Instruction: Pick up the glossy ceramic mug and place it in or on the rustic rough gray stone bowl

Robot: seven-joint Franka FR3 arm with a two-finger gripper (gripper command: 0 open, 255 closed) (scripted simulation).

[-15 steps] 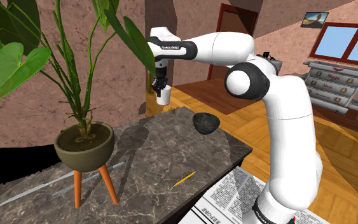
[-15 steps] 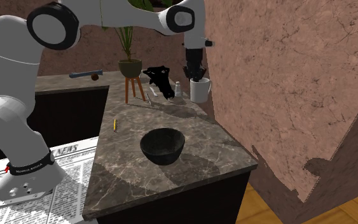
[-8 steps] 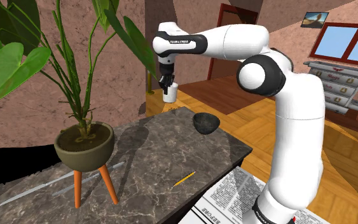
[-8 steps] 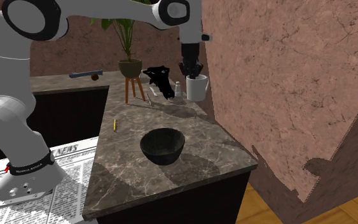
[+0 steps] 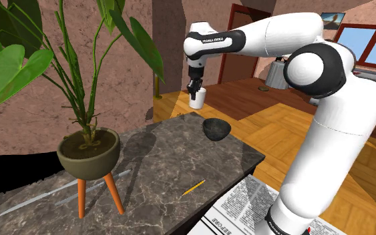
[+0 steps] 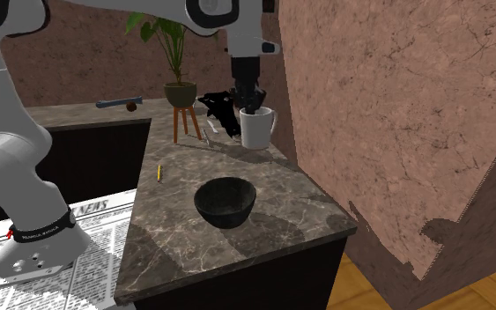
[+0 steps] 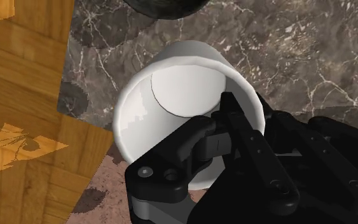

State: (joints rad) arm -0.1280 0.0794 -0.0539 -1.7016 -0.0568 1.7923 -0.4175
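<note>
above the far end of the dark veined stone counter, the all-black two-finger gripper is clamped on the rim of a plain white glossy mug. the mug hangs upright in the air, lifted off the surface. the dark grey round bowl rests on the counter, apart from the mug and lower. on the same counter stand a green plant in a bowl-shaped pot on orange legs and a yellow pencil.
</note>
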